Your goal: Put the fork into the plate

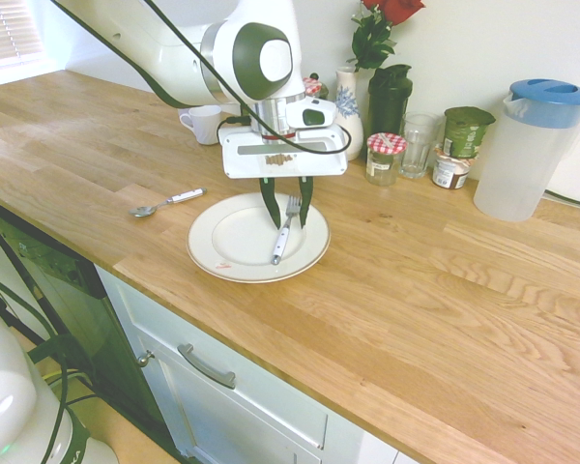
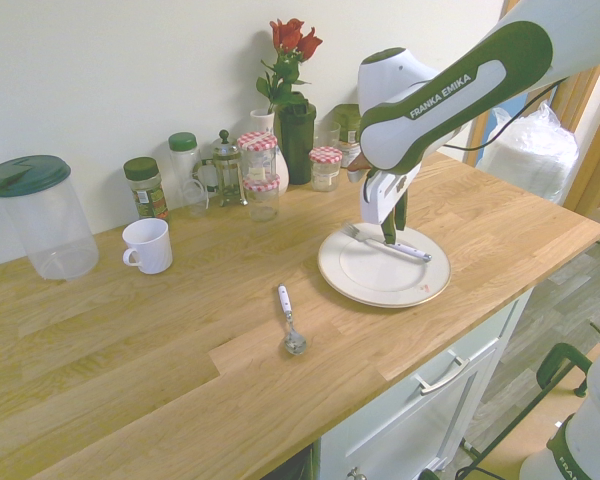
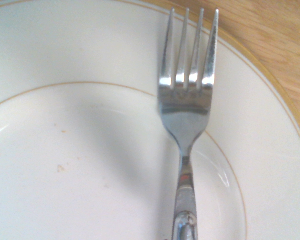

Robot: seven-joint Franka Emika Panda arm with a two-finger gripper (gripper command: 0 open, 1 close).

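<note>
Shiny metal fork (image 1: 284, 232) with its white handle is lying flat in the round, glossy white plate (image 1: 227, 259), tines reaching onto the tan-lined rim. Gripper (image 1: 287, 201) is hovering right above it, fingers spread apart, gripping nothing.

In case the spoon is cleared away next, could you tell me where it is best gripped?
Grip the spoon across its straight white handle, coming from straight above: it lies flat on the countertop with open wood either side, and the rounded bowl offers a poorer hold.

Fork (image 3: 186, 107) shiny metal; plate (image 3: 65, 165) glossy white glaze; counter (image 1: 445, 290) smooth wood.
</note>
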